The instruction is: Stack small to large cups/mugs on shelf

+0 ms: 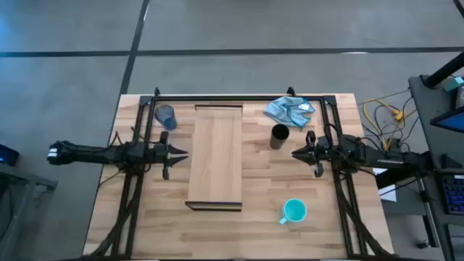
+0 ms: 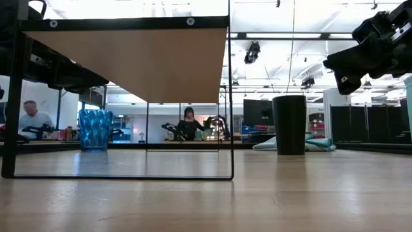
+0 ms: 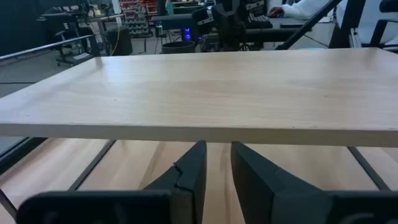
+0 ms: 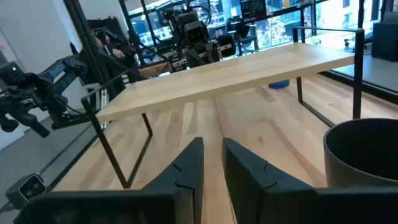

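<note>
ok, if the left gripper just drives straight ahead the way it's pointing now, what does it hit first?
Probably the shelf. The left gripper points at its long edge from just below board level, so it may slip under the board instead. Depth is unclear.

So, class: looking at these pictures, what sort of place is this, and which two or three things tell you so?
Probably a robotics lab or workshop. Two dark robot arms flank a raised wooden shelf on a slatted table, and behind it the low view shows people at desks under industrial ceiling lights.
</note>
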